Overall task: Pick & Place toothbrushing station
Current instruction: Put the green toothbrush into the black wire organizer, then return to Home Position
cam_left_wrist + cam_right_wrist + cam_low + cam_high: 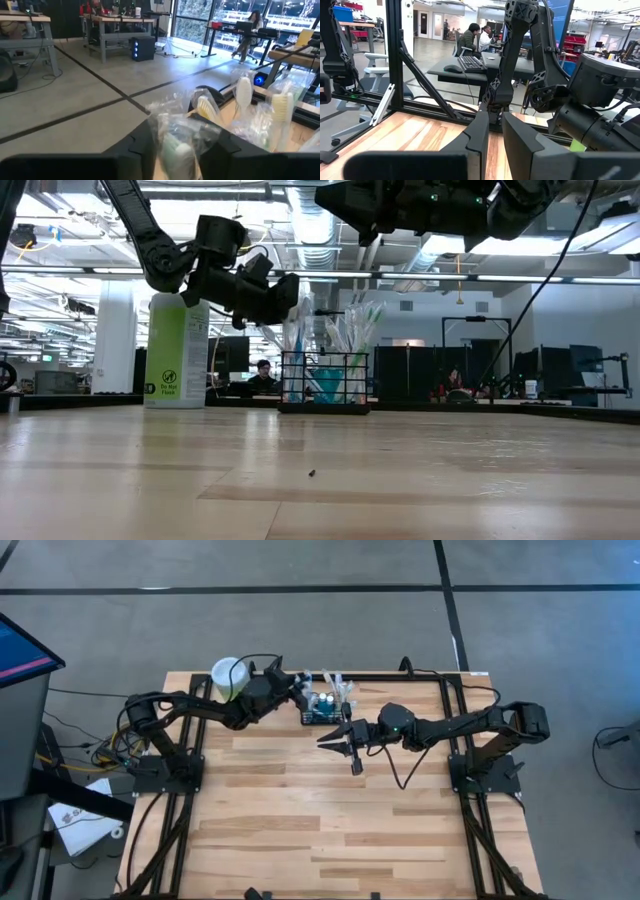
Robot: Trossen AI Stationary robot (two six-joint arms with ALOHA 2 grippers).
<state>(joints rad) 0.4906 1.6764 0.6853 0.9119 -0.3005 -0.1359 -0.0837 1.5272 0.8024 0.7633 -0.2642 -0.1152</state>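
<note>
Toothbrushing station (pixel 323 712), a small black wire-mesh basket, stood at the table's (pixel 300 840) far edge, packed with plastic-wrapped toothbrushes (pixel 280 107). Beside it stood a pale-green canister (pixel 177 350) with a white lid. The left gripper (pixel 299 692) hovered at the basket's left end, fingers (pixel 145 150) parted around a wrapped toothbrush (pixel 176 145); whether it gripped, I could not tell. The right gripper (pixel 336 737) hung just in front of the basket, fingers (pixel 479 137) slightly apart, holding nothing.

left gripper (pixel 176 150) | straddling a wrapped toothbrush (pixel 175 137), contact unclear | more wrapped brushes (pixel 280 112) beyond
</note>
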